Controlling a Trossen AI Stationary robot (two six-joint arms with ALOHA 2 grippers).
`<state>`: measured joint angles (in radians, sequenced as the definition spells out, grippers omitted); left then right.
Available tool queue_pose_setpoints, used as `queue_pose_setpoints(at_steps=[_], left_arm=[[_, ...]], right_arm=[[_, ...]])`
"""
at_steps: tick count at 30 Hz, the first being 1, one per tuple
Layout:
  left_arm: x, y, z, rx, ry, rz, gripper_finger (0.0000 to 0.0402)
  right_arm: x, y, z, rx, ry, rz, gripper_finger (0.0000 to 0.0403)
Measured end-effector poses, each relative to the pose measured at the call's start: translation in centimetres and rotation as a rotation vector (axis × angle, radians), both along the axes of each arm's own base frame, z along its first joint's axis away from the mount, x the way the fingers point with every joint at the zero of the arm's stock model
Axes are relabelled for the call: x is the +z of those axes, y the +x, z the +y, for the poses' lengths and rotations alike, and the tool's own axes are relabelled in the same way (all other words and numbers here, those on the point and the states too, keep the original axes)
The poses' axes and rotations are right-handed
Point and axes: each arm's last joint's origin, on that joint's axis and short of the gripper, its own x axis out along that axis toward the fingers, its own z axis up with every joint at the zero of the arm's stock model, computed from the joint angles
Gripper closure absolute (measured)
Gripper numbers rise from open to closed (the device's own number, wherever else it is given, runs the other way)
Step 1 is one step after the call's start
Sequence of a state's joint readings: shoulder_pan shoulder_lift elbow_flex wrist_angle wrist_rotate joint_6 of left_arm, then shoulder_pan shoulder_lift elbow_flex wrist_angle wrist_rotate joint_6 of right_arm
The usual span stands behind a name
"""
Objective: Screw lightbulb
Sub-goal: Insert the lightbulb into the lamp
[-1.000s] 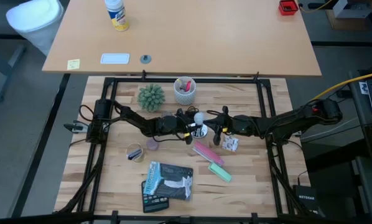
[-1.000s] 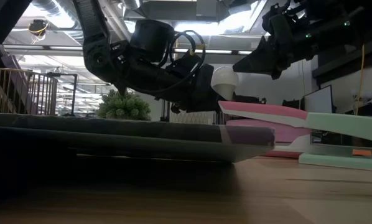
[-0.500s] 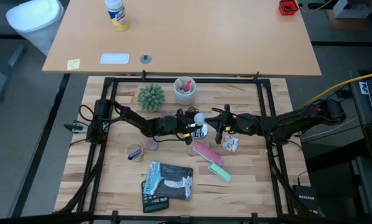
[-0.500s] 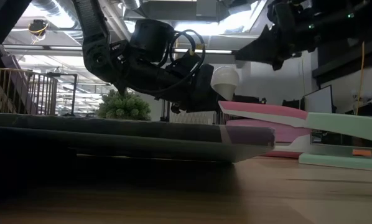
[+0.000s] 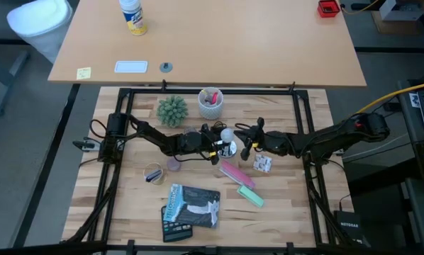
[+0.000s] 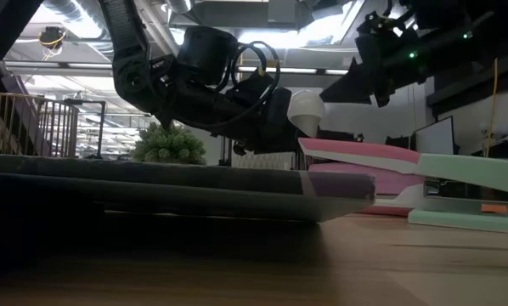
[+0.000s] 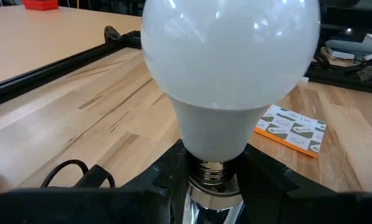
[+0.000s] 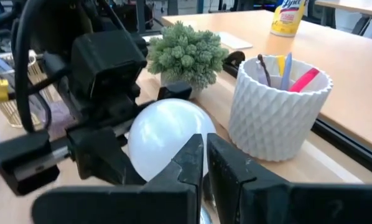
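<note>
The lightbulb (image 5: 227, 134), frosted white with a silvery screw base, is in my left gripper (image 5: 216, 144) at the table's middle. It fills the left wrist view (image 7: 229, 68) and shows in the low view (image 6: 306, 111), tilted up toward the right. The shiny silver disc fixture (image 5: 229, 149) lies on the table just under it. My right gripper (image 5: 244, 145) is shut. Its fingertips (image 8: 206, 163) stand right at the bulb's round end (image 8: 167, 138), coming from the table's right. My left gripper pinches the bulb's screw base and narrow neck (image 7: 213, 169) between its two fingers (image 7: 171, 163), which come from the table's left, slanting. The bulb is lifted clear of the table, round end up and toward the right. My right gripper: I cannot tell whether its shut fingertips touch the bulb.
A white cup of pens (image 5: 210, 103) and a green plant (image 5: 172, 110) stand just behind. A pink stapler (image 5: 235, 173), a green stapler (image 5: 252, 197), an orange card (image 5: 263, 164) and a dark booklet (image 5: 192, 205) lie nearer. A black frame rail (image 5: 198, 91) edges the table.
My right gripper has gone up and a little toward the table's right, away from the bulb, then come back down toward the bulb's round end. My left gripper and the bulb have kept still.
</note>
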<state>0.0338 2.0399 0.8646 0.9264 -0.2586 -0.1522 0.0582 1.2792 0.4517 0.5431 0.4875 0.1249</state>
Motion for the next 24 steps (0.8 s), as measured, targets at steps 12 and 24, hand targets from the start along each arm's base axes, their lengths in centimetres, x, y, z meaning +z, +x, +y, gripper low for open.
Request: queue_pose_setpoints(at_steps=[12,24], left_arm=[[-0.03,-0.02,0.00,0.001,-0.004,0.001,0.0283],[0.01,0.03,-0.09,-0.005,-0.016,-0.006,0.0219]], right_arm=[[-0.40,0.51,0.04,0.003,0.001,-0.014,0.0375],[-0.89,0.41,0.07,0.015,0.003,0.029,0.0375]])
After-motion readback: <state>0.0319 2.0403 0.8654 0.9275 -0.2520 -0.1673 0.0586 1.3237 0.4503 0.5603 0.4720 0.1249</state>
